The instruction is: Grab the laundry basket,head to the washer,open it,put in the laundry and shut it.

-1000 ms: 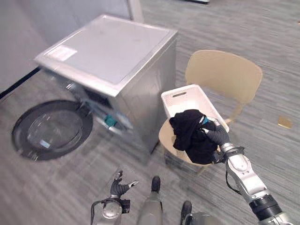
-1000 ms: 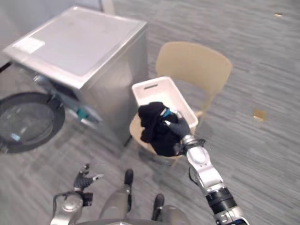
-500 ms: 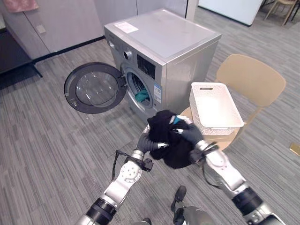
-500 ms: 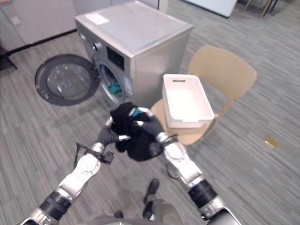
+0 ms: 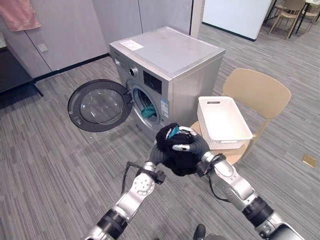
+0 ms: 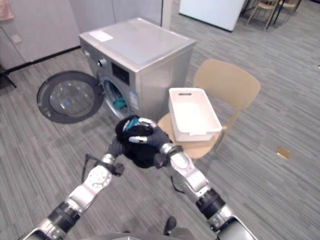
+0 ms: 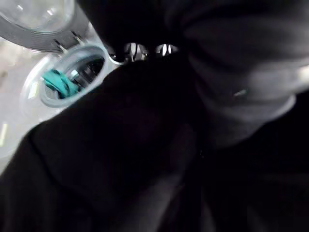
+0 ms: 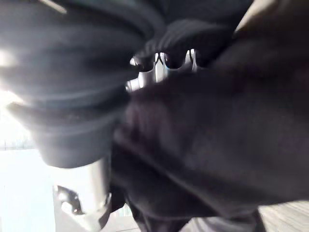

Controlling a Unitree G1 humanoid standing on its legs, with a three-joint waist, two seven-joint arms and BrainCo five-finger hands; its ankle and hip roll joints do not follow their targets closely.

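- Both robot hands hold a bundle of black clothes (image 5: 176, 152) up in the air, in front of the washer (image 5: 167, 75).
- The right robot hand (image 5: 192, 145) curls over the top of the bundle.
- The left robot hand (image 5: 157, 155) is tucked under the clothes; I cannot tell how its fingers sit.
- The washer door (image 5: 100, 105) hangs wide open, with something teal (image 5: 147, 111) inside the drum.
- The white basket (image 5: 222, 122) sits on a tan chair (image 5: 257, 92) beside the washer, near the bundle.
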